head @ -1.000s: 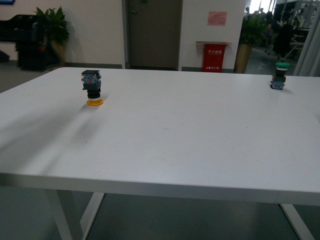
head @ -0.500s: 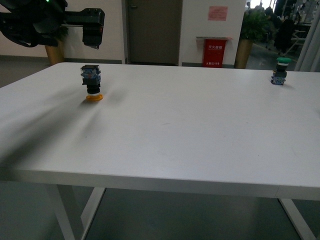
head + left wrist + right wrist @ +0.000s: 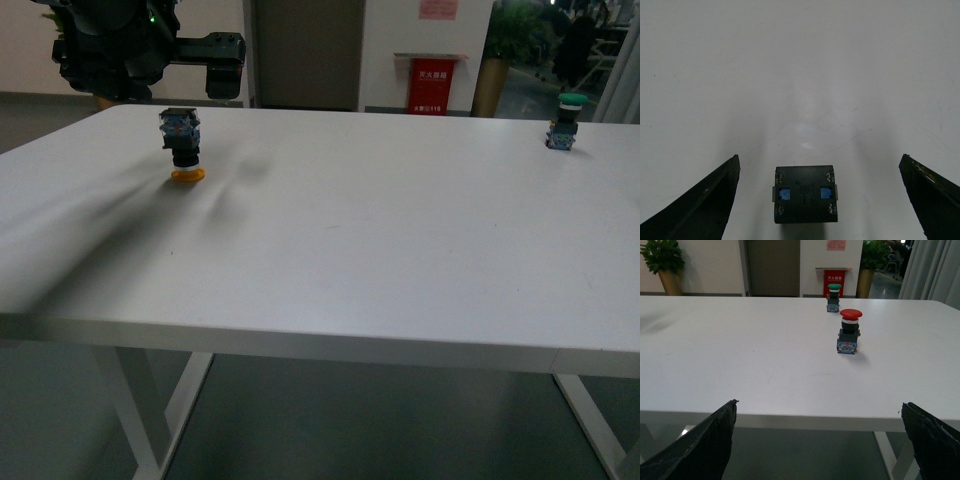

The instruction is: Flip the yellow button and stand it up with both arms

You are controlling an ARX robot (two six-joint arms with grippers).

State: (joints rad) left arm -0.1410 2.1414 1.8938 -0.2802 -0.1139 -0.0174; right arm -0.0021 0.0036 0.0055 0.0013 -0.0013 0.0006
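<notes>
The yellow button (image 3: 181,146) stands upside down at the table's far left, with its yellow cap (image 3: 187,175) on the table and its blue-grey body on top. My left gripper (image 3: 180,92) is open and hovers just above it. In the left wrist view the button's body (image 3: 805,194) shows from above, between the open fingers (image 3: 715,200), apart from both; the gripper's midpoint (image 3: 819,160) lies just past it. My right gripper (image 3: 819,404) is open and empty at the table's near edge, and is out of the front view.
A green-capped button (image 3: 566,120) stands upright at the far right; it also shows in the right wrist view (image 3: 833,291). A red-capped button (image 3: 849,332) stands upright nearer the right gripper. The white table (image 3: 380,230) spreads between them.
My left arm has come into the front view from the upper left and moved right, over the yellow button. The button has not moved.
</notes>
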